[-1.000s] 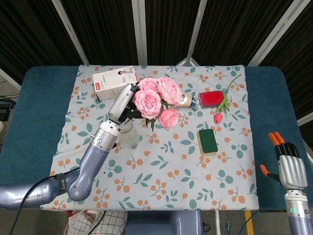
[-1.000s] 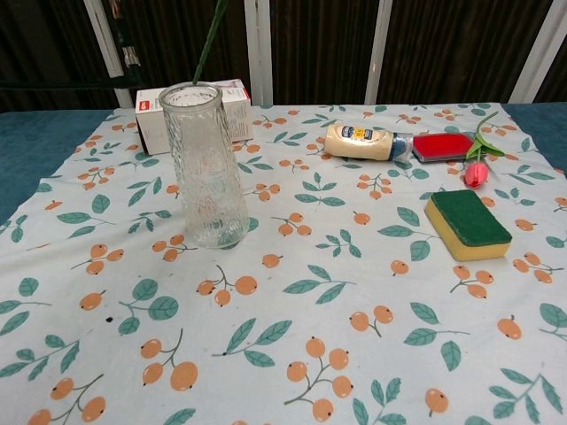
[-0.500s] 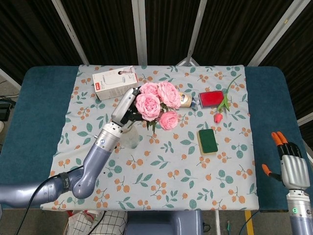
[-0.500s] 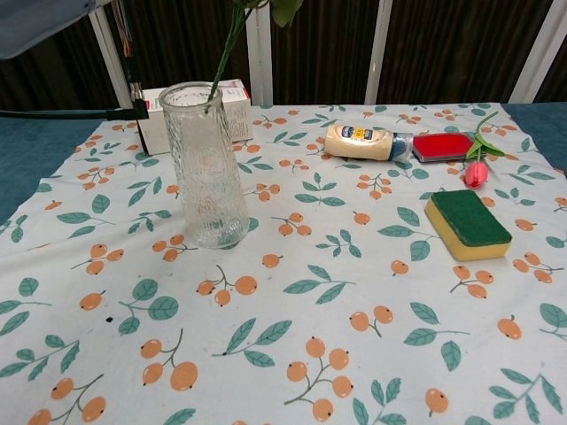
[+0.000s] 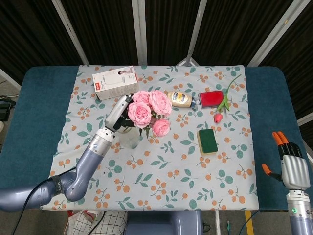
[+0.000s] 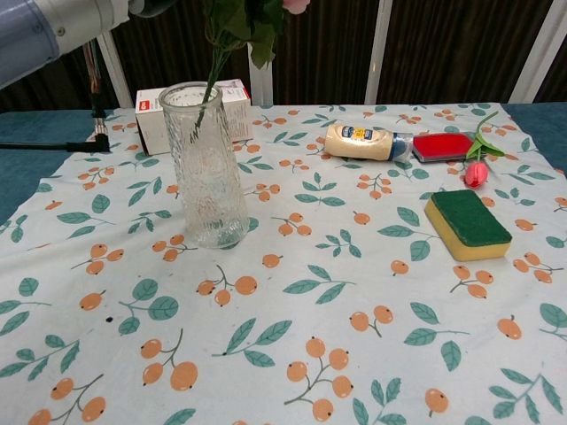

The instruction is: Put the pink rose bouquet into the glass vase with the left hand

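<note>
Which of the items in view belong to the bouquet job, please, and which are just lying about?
In use: left hand, pink rose bouquet, glass vase.
Lying about: white box, mayonnaise bottle, red case, tulip, sponge, right hand.

A: What covers the table (image 5: 34, 117)?
B: A leaf-and-berry cloth (image 6: 292, 292) over its blue top.

A: What stands on the cloth?
B: A vase (image 6: 204, 168), box (image 5: 115, 82), bottle (image 6: 365, 142) lying flat, red case (image 6: 441, 145), tulip (image 6: 478, 164) and sponge (image 6: 467, 224).
</note>
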Motion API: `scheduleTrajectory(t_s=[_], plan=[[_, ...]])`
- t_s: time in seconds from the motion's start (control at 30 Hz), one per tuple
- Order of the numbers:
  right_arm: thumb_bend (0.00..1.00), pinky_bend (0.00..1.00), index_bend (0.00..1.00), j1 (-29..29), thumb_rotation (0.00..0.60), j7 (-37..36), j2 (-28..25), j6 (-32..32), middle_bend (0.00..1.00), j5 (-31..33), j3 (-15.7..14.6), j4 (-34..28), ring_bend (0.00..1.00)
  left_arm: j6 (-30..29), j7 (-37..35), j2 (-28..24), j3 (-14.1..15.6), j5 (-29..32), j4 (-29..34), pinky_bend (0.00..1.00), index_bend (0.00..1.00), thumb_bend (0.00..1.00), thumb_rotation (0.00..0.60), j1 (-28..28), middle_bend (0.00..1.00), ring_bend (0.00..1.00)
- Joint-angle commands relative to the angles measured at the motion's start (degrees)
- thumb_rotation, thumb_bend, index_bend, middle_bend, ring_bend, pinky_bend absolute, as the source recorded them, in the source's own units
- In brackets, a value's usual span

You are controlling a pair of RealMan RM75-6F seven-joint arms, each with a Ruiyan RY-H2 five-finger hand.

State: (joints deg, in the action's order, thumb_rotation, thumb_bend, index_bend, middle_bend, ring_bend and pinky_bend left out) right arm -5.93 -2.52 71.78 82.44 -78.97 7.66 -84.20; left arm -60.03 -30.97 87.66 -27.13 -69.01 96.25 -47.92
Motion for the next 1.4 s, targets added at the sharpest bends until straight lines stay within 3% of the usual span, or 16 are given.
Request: scheduleTrajectory(t_s=[0.03, 0.37, 0.63, 0.93, 1.1, 1.3, 1.4], plan=[[0.28, 0.11, 0.1, 0.0, 0.6, 0.0, 0.0, 0.1, 0.08, 0.1, 0.1, -0.1, 0.14, -0.3, -2.2, -1.3, 1.6, -2.1, 0.5, 0.45, 0.38, 0.44, 0.6, 1.5, 0.33, 0.28], [0.28, 0.11, 0.1, 0.1, 0.6, -0.4, -0.9, -0.5, 0.08, -0.2, -0.3, -1.0, 0.14, 3.2, -6.1, -8.7, 5.3, -4.9, 2.5, 0.29, 0.2, 0.37, 0.6, 4.5, 0.15, 0.09], [0.28, 0.11, 0.1, -0.1, 0.6, -0.6, -1.4, -1.3, 0.08, -0.7, -0.8, -1.5, 0.14, 6.5, -7.7, -14.2, 7.2, -5.3, 2.8, 0.24, 0.15, 0.32, 0.6, 5.8, 0.09, 0.01], [0.28, 0.11, 0.1, -0.1, 0.6, -0.7, -1.4, -1.1, 0.08, -0.9, -0.8, -1.7, 0.14, 5.9, -5.8, -21.1, 9.0, -5.9, 5.0, 0.22, 0.11, 0.3, 0.6, 8.8, 0.07, 0.0], [0.28, 0.11, 0.1, -0.2, 0.6, -0.5, -1.3, -1.2, 0.08, -1.1, -1.0, -1.8, 0.14, 7.0, -0.4, -25.5, 11.9, -6.4, 5.8, 0.21, 0.08, 0.3, 0.6, 10.3, 0.07, 0.0], [0.28, 0.11, 0.1, -0.1, 0.6, 0.0, -1.3, -0.5, 0.08, -1.5, -1.0, -2.3, 0.14, 3.0, 5.0, -29.4, 13.9, -8.1, 8.9, 0.2, 0.08, 0.3, 0.6, 13.5, 0.07, 0.0], [0.28, 0.11, 0.1, -0.1, 0.6, -0.2, -1.4, -0.5, 0.08, -1.4, -1.0, -2.4, 0.14, -3.6, 5.2, -32.6, 15.9, -12.9, 11.7, 0.21, 0.08, 0.3, 0.6, 18.1, 0.08, 0.0]])
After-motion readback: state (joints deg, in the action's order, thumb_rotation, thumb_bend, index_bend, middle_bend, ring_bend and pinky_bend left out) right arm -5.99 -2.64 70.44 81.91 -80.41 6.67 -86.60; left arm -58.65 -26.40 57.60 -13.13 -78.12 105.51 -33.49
